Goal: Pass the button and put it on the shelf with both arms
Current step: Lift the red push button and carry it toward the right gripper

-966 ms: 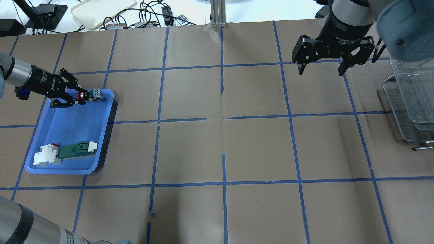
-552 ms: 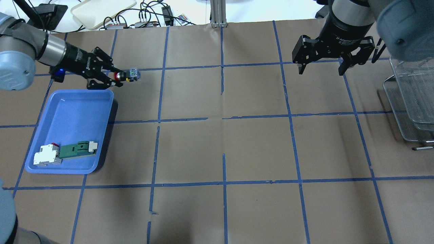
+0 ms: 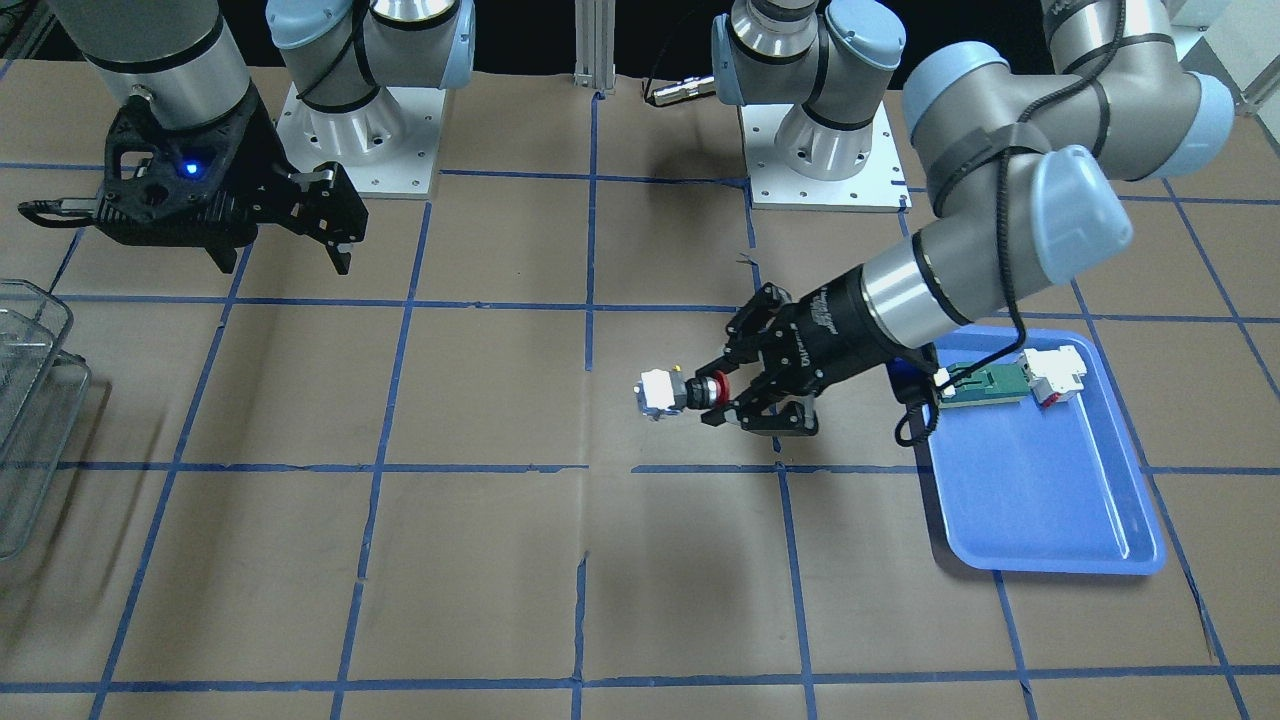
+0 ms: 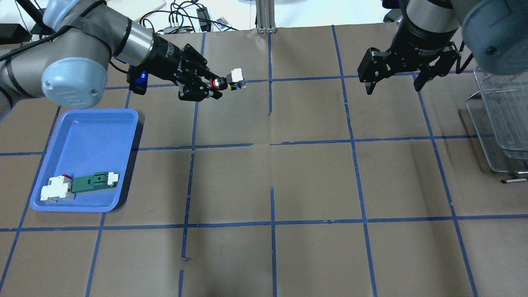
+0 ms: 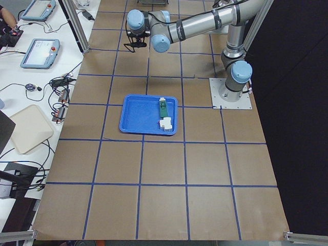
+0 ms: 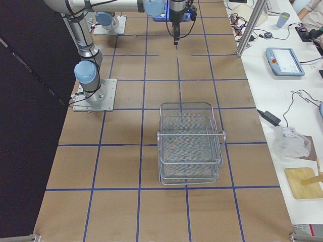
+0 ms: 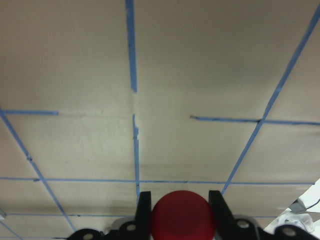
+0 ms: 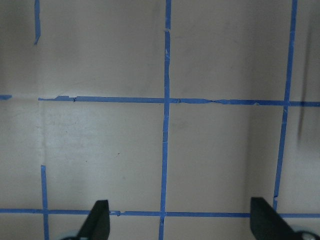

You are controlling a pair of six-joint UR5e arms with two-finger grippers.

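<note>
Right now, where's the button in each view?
Front-facing: button just right of centre, left of the blue tray.
Overhead: button upper area, left of centre, up and right of the tray.
Exterior left: button too small to make out; tray mid-frame.
Exterior right: not in it.
Left wrist: button bottom centre, red cap only.
Right wrist: not in it.
Shared landmark: the blue tray.

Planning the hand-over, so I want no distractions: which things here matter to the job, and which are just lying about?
Job: button, left gripper holding it, open right gripper, shelf.
Lying about: blue tray, green part, white block.
</note>
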